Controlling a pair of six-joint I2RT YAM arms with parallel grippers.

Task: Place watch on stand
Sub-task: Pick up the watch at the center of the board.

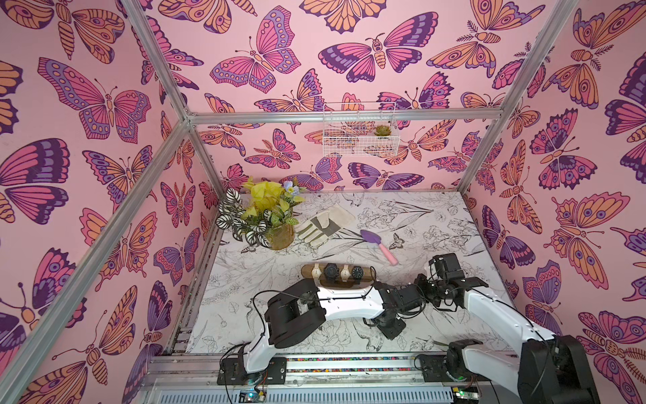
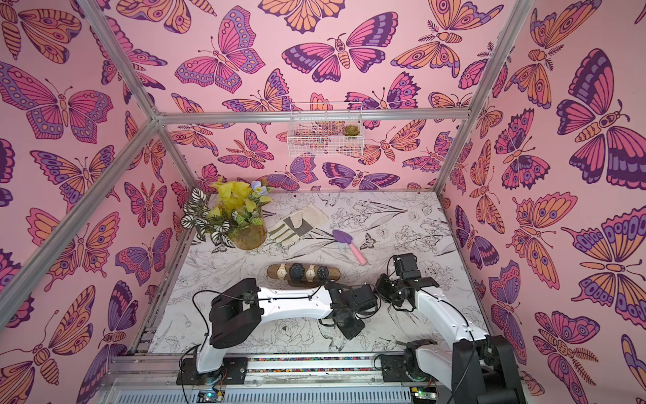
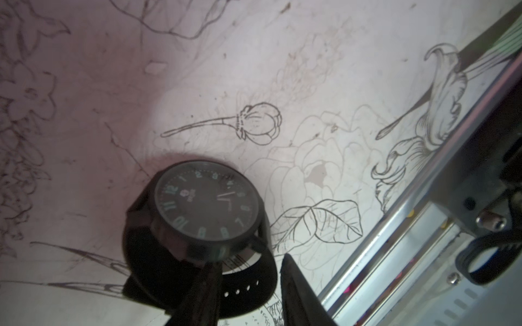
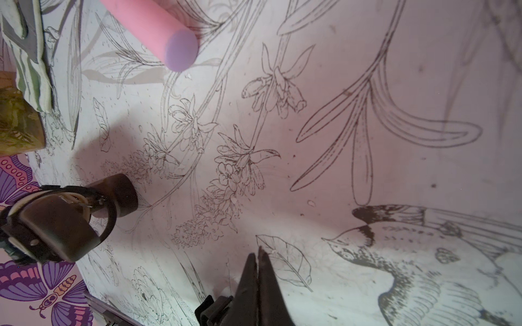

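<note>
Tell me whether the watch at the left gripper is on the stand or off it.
Off: the watch rests on the table, with no stand under it.

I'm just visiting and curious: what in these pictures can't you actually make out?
- Black watch: hidden beneath the left arm in both top views.
- Left gripper: left wrist view, frame edge cuts its fingers; grip on strap unclear.
- Dials on the stand: too small in both top views.
</note>
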